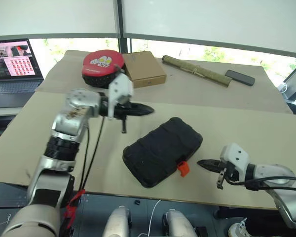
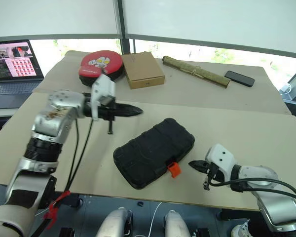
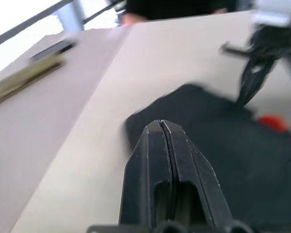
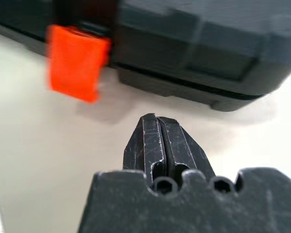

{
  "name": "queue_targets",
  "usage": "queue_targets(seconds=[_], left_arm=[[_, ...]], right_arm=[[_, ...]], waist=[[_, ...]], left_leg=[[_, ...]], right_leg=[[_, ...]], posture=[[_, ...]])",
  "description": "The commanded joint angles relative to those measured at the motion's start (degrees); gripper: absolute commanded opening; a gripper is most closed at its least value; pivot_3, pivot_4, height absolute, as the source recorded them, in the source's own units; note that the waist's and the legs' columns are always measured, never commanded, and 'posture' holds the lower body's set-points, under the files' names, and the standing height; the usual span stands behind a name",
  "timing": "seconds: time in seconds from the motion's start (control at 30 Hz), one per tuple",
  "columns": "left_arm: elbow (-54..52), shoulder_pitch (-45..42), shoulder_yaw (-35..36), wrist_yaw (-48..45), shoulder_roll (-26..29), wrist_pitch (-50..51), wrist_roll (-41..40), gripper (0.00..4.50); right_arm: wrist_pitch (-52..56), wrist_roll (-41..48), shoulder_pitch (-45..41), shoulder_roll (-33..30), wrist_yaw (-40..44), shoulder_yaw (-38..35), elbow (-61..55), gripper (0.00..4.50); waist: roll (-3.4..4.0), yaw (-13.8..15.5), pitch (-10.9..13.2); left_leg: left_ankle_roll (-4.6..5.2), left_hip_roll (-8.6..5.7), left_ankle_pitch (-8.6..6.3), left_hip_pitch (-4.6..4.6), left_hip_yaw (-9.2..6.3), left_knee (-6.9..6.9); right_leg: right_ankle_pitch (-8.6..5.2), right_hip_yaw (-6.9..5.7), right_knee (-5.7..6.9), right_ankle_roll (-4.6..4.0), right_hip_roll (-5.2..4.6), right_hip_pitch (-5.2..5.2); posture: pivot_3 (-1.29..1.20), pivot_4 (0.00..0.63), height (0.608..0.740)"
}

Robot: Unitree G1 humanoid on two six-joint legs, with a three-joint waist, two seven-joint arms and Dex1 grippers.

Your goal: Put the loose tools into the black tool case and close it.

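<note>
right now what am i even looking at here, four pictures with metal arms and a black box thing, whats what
A two-armed humanoid robot stands at a tan table. Two pictures come from its head, one from each wrist. On the table: a closed black ribbed plastic tool case with an orange latch, a round red-and-black pad, a flat brown cardboard box, a rolled green mat and a dark phone. The left hand hangs above the table, the right hand sits beside the latch; both are shut and hold nothing.
</note>
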Motion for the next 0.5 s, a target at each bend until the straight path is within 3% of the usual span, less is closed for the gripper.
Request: queue_targets(seconds=[0.03, 0.27, 0.5], left_arm=[[3.4, 2.2, -7.6, 0.3, -1.2, -8.4, 7.5, 0.06], [11.2, 3.1, -12.1, -0.4, 0.0, -20.1, 14.7, 0.06], [11.8, 3.1, -11.6, -1.3, -0.3, -20.5, 13.9, 0.06]], right_arm=[[0.9, -0.5, -0.7, -0.5, -0.8, 0.8, -3.3, 0.00], [3.2, -1.1, -1.3, 0.3, -2.9, 3.3, -5.8, 0.00], [3.7, -2.6, -0.8, 1.6, -4.8, 6.4, -6.9, 0.00]], waist=[[-0.01, -0.5, 0.0], [-0.02, -0.6, 0.0], [0.01, -0.7, -0.1]], left_leg=[[-0.01, 0.01, 0.01, 0.01, -0.01, 0.00], [-0.02, 0.04, 0.02, 0.09, -0.06, 0.00], [-0.02, 0.07, 0.02, 0.32, -0.03, -0.01]], right_leg=[[0.02, 0.03, 0.00, -0.03, 0.05, -0.02], [0.03, 0.07, -0.01, -0.09, 0.09, 0.04], [0.02, 0.07, -0.01, -0.09, 0.09, 0.23]], posture=[[0.00, 0.150, 0.740], [0.00, 0.150, 0.740], [0.00, 0.150, 0.740]])
